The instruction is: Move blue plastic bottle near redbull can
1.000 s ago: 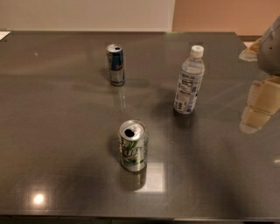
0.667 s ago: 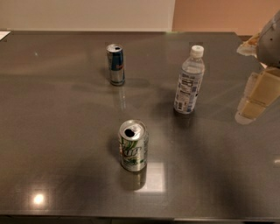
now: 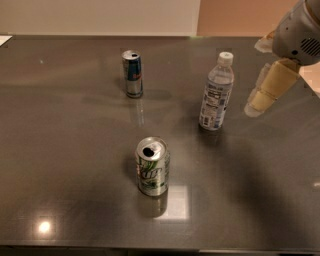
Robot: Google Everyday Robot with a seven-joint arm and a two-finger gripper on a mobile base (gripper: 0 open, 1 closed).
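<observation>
The blue plastic bottle (image 3: 216, 92) stands upright on the tabletop (image 3: 65, 150), its clear ribbed plastic faintly bluish, with a white screw cap and a pale printed label. From it, the redbull can (image 3: 132, 73) stands well apart at about ten o'clock, a slim blue-and-silver metal cylinder. A wider green-and-white can (image 3: 152, 166) with an open top sits at about seven o'clock.

The end effector (image 3: 261, 97) hangs at the bottle's three o'clock, near it but apart. It is beige and blocky under a rounded grey-white housing, and it is spread wide open.

The tabletop is dark, glossy and streaked with reflections. Behind it is a cream wall (image 3: 100, 15) beside a tan one (image 3: 240, 15).
</observation>
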